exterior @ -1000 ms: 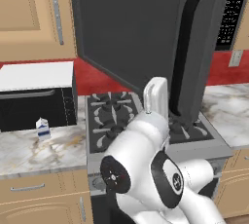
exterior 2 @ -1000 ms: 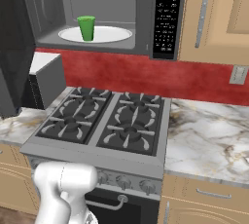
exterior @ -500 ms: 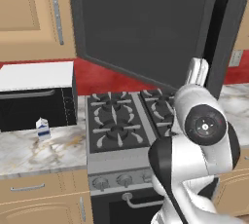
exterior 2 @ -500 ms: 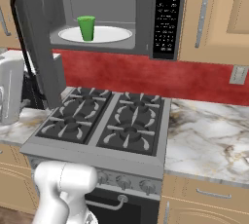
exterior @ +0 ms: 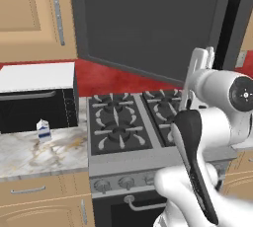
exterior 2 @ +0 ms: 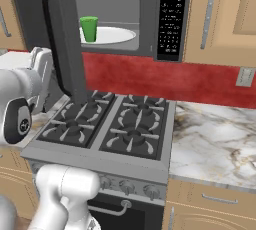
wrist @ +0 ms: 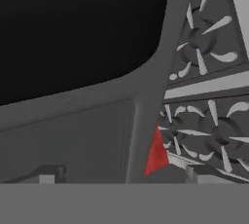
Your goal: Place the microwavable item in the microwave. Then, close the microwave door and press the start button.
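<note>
Hand view: spread end effector [wrist: 121,174] just before the microwave door [wrist: 73,135], empty.

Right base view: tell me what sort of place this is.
A home kitchen, rendered in simulation: a gas stove set into a marble counter, a microwave mounted above it, and wooden cabinets alongside.

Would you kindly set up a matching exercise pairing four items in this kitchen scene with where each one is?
Things:
1. small bright green cup
2. white-and-blue milk carton
3. wide dark grey microwave door
4. black box oven with white top

Places:
A. on the marble counter
B. swung partly open over the stove
C. on the round white turntable plate
D. against the wall, left of the stove

Pairs: 1-C, 2-A, 3-B, 4-D
</note>
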